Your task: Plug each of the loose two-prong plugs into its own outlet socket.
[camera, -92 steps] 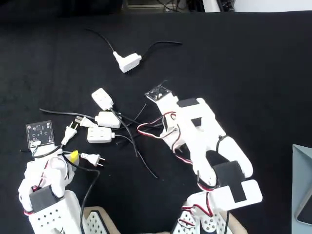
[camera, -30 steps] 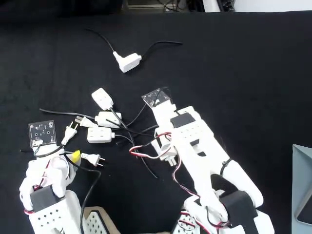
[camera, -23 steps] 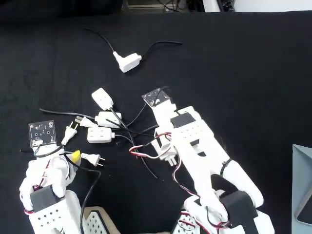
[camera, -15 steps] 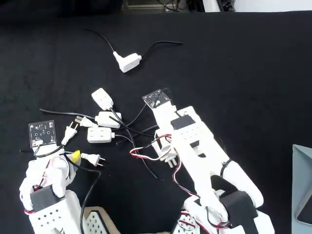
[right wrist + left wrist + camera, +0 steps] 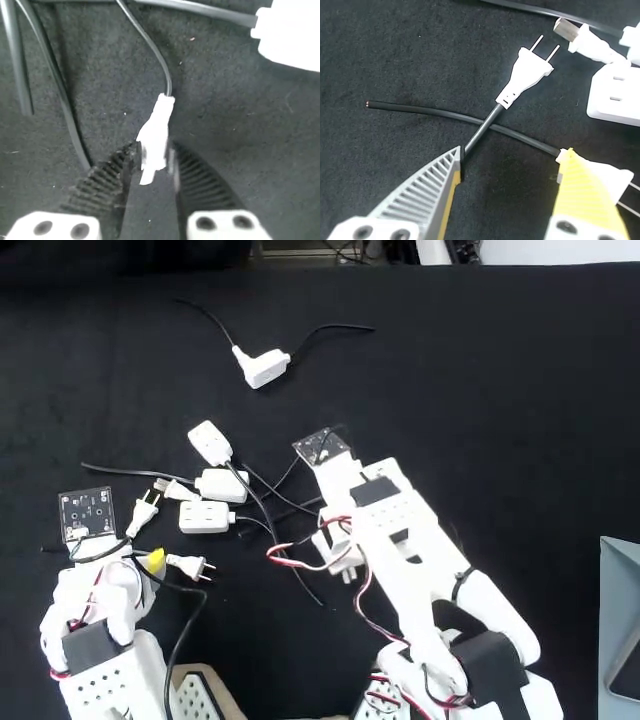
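Observation:
My right gripper [image 5: 154, 150] is shut on a small white two-prong plug [image 5: 156, 135] whose black cord [image 5: 152, 55] curves away over the black cloth. In the high view the right arm [image 5: 390, 520] covers that plug, to the right of the outlet cluster. My left gripper [image 5: 512, 155] is open, its grey and yellow fingers on either side of a cord leading to a loose white plug [image 5: 530, 70]. Three white outlets [image 5: 210, 442] [image 5: 222, 485] [image 5: 207, 517] lie in a cluster. Loose plugs [image 5: 143, 510] [image 5: 190, 565] lie near the left gripper [image 5: 145, 558].
A fourth white outlet [image 5: 265, 367] with its cord lies alone at the far side. Black cords [image 5: 270, 515] cross between the arms. A second plug [image 5: 585, 40] and an outlet [image 5: 617, 92] lie just beyond the left gripper. A grey bin [image 5: 622, 620] stands at the right edge.
The right arm has swung left and then drawn back slightly toward the near edge, dragging the black cord with it. The left arm has kept still.

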